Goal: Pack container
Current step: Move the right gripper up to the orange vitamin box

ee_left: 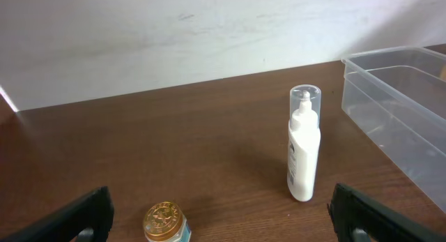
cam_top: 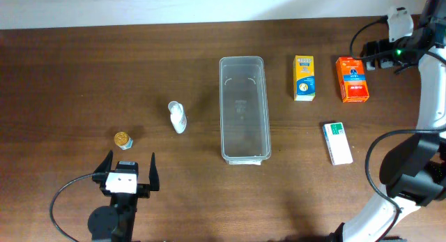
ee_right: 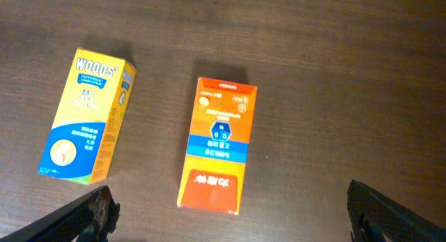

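1. Dark brown wood-grain table [cam_top: 70, 74]: carries all items.
2. Long, narrow clear plastic container [cam_top: 222, 102] w/ rounded corners and rim: centre of table, upright, nothing inside, apart from every other item.
3. Left gripper [cam_top: 129, 165]: near edge, left of container. Fingers spread wide and holding nothing. Its wrist view faces the bottle and jar.
4. Right gripper [ee_right: 233, 224]: far-right corner, hanging above the cartons. Fingers wide apart, empty.
5. Orange rectangular carton [cam_top: 352, 79]: lying flat, far right, central in the right wrist view.
6. Yellow rectangular carton w/ blue panel [cam_top: 304, 78]: flat, between orange carton and container, touching neither.
7. White flat box w/ green end [cam_top: 338, 142]: right of container, nearer the front edge.
8. White plastic bottle w/ clear cap [cam_top: 178, 117]: upright, near the container's left wall.
9. Small jar w/ gold lid [cam_top: 123, 139]: left of bottle, closest to left gripper.
10. Step (judged): opening stage, 0 of 5 items packed, 1st pick not begun. The next move probably calls for the right gripper to drop over the orange carton, straddle its narrow width, go nearly to table level, and close before lifting toward the container.
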Controlling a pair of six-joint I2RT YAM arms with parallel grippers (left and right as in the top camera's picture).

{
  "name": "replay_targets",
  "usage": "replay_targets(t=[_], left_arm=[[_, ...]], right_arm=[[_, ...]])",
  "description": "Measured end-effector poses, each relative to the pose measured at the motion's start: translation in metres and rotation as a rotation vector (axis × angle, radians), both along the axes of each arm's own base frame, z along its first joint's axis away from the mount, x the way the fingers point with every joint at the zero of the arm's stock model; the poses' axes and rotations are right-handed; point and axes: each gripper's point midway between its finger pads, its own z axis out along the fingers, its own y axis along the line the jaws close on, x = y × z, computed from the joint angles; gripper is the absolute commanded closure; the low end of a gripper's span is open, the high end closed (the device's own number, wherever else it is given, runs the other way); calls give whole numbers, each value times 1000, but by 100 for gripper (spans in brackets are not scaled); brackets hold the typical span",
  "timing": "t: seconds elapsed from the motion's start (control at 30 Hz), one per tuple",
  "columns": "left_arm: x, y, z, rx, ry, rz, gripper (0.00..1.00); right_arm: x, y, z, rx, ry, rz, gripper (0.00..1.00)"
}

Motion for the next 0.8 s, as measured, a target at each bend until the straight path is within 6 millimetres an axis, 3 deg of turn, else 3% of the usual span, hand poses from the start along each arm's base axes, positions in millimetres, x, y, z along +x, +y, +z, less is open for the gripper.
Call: replay_targets(t=[0.2, 0.5, 0.8], left_arm=[[0, 0, 0, 0, 0, 0, 1], [0, 0, 0, 0, 0, 0, 1], [0, 0, 0, 0, 0, 0, 1]], right_arm=[[8, 2, -15, 29, 7, 11, 2], [13, 2, -83, 122, 135, -46, 2], [13, 9, -112, 145, 192, -44, 2]])
